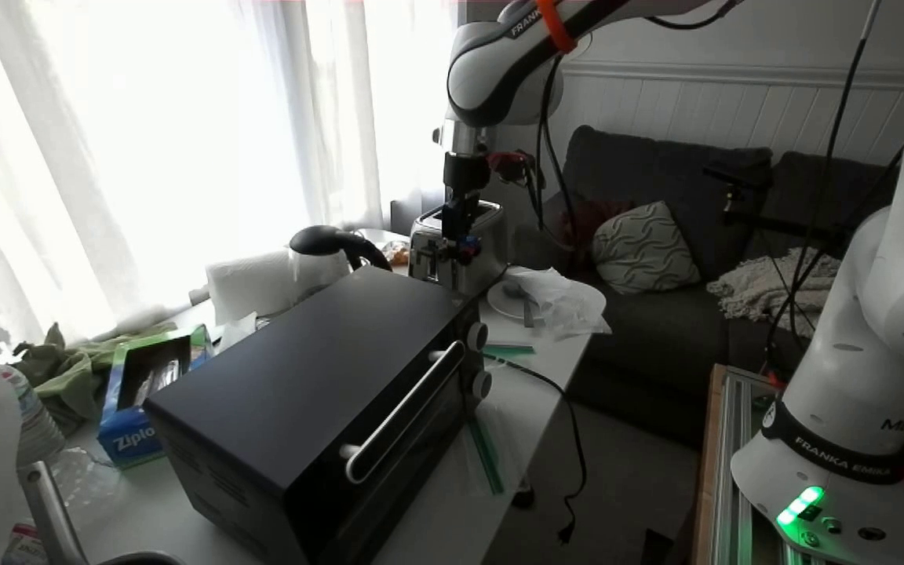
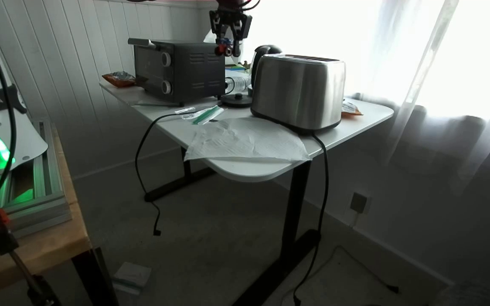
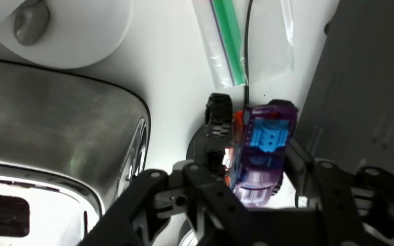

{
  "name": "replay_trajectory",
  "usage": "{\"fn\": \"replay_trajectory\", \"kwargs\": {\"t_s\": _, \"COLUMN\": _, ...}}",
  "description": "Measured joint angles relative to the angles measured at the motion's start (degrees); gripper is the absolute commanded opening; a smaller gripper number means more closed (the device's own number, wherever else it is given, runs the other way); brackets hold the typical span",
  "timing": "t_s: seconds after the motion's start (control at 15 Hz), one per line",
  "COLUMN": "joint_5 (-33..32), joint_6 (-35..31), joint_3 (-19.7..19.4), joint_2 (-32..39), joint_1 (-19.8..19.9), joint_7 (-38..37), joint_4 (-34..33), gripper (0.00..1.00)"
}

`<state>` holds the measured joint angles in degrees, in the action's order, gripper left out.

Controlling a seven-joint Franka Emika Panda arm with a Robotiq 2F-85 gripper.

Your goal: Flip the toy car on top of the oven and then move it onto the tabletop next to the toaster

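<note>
The toy car (image 3: 268, 136) has a purple body, a blue part, red-orange parts and black wheels. My gripper (image 3: 251, 160) is shut on it, one finger on each side. Its purple top faces the wrist camera. In both exterior views the gripper (image 1: 460, 224) (image 2: 231, 40) points down and holds the car (image 1: 466, 249) (image 2: 223, 47) in the air. The black oven (image 1: 311, 353) (image 2: 202, 72) (image 3: 368, 78) and the silver toaster (image 1: 487, 243) (image 2: 300, 93) (image 3: 56, 116) stand on the white tabletop (image 1: 526, 373) (image 2: 253, 172) (image 3: 173, 58). In the wrist view the car shows over the gap between them.
A black kettle base (image 2: 237, 100) sits between oven and toaster, with a black-handled kettle (image 1: 326, 239) (image 2: 266, 51) behind. A plate (image 1: 499, 302) (image 3: 91, 51) with a spoon and thin white wrapping (image 2: 249, 136) lies beside the toaster. A green-striped plastic bag (image 3: 229, 41) and a cord (image 1: 554, 392) lie near the oven.
</note>
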<state>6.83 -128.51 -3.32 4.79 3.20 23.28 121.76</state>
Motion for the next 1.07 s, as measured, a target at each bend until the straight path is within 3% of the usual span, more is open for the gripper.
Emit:
{"fn": "replay_trajectory", "kwargs": {"t_s": 0.47, "joint_5": 4.2, "joint_6": -2.1, "joint_3": -0.1, "joint_2": 6.5, "joint_1": 3.2, "joint_7": 7.3, "joint_4": 2.1, "gripper": 0.32}}
{"fn": "replay_trajectory", "kwargs": {"t_s": 1.07, "joint_5": 18.0, "joint_6": -17.5, "joint_3": 3.1, "joint_2": 12.6, "joint_1": 7.8, "joint_7": 17.7, "joint_4": 8.4, "gripper": 0.32}}
